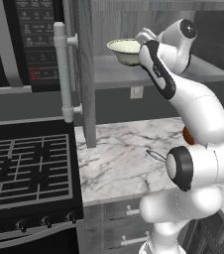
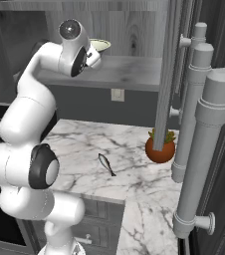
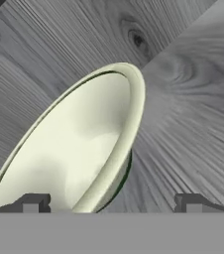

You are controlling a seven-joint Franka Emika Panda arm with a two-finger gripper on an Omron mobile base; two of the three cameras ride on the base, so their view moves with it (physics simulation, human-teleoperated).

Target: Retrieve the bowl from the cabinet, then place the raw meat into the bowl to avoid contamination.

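Open cabinet [image 1: 86, 74]: gripper [image 3: 111, 203], jaws spread wide and holding nothing, straddles the near rim of the bowl [image 3: 74, 158] on the shelf; raw meat [image 2: 106, 164] lies on the counter [image 2: 134, 184].

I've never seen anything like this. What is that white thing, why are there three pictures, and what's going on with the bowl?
The white thing is a robot arm in a computer-drawn kitchen. Two pictures come from cameras riding behind it, one on each side; the third comes from a camera on its hand, looking along its two dark fingertips.

The arm reaches into the open cabinet, where the bowl sits on the shelf. The hand is open, its fingertips either side of the bowl's rim; nothing is held yet.

On the marble counter lie the raw meat, a thin fish-like sliver, and a plant pot. A stove stands beside the counter.
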